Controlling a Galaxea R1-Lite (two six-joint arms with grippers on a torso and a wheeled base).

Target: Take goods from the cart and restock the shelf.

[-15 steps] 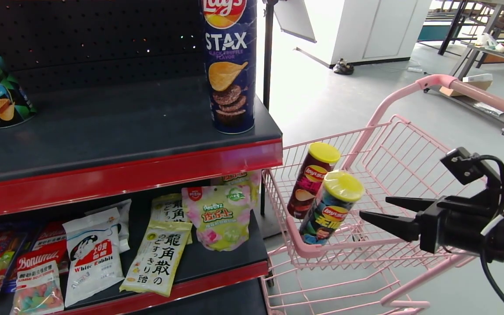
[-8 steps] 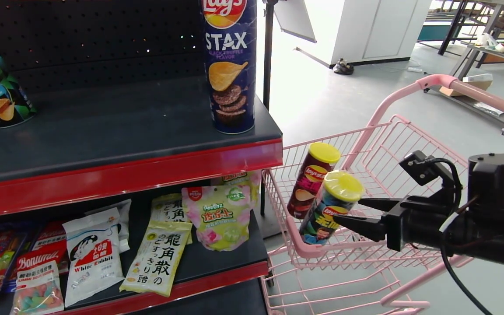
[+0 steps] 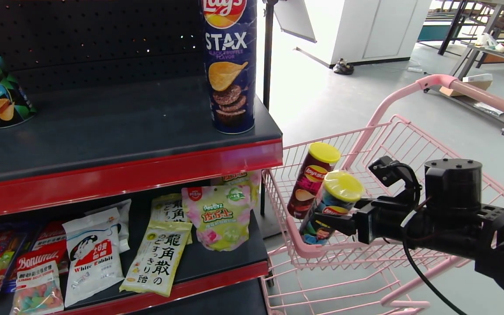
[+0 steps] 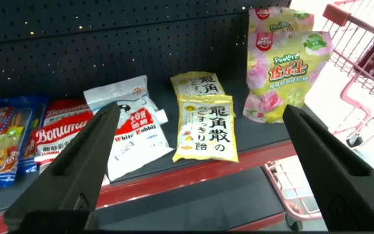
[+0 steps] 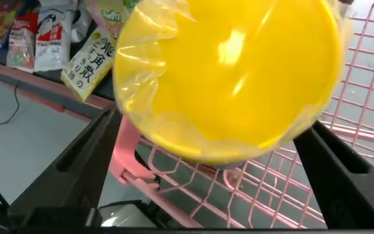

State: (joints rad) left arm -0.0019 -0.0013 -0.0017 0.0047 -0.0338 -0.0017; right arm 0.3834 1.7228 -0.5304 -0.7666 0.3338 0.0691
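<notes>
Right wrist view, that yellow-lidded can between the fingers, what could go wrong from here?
1. The right gripper is open around the middle of the nearer can; a loose grip might slip.
2. That can leans tilted in the cart, right beside the second can; a nudge could topple either one.

Shelf can (image 3: pixel 230 65) top cropped, lid (image 5: pixel 229 78) blurred

Bright daylight floods floor (image 3: pixel 317 100); lower shelf (image 3: pixel 208 260) shadowed; glare on yellow lid (image 5: pixel 232 71).
</notes>
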